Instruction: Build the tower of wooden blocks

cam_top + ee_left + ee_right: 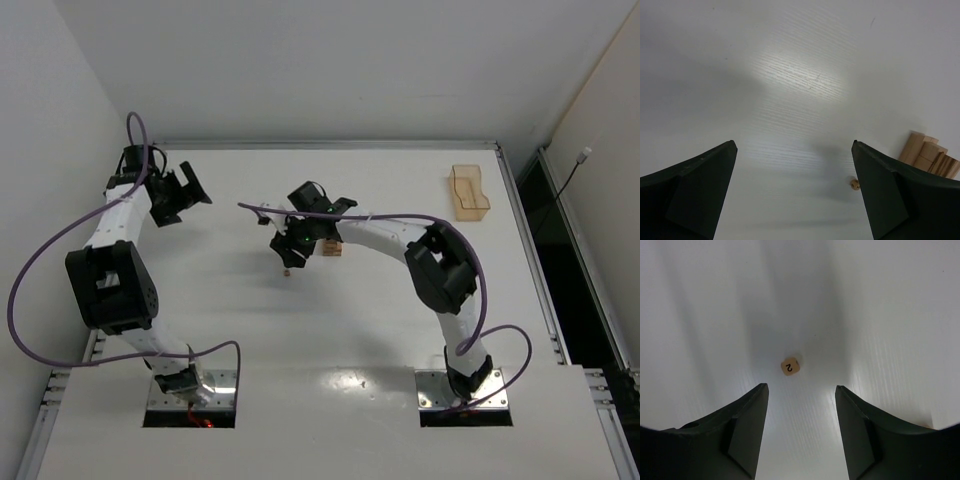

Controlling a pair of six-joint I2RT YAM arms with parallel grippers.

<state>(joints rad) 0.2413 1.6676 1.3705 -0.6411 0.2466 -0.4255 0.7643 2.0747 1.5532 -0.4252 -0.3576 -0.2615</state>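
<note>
Now | left tool (794,145) gaping | right tool (801,386) parted over cube (790,366) | amber tray (470,212) far from wood blocks (927,152)

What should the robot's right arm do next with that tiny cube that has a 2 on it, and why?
Probably ease the right gripper forward and down until the little cube sits between its fingers. The jaws stand apart and empty, and the cube lies loose on the table just beyond the fingertips, so closing now would likely miss it.
</note>
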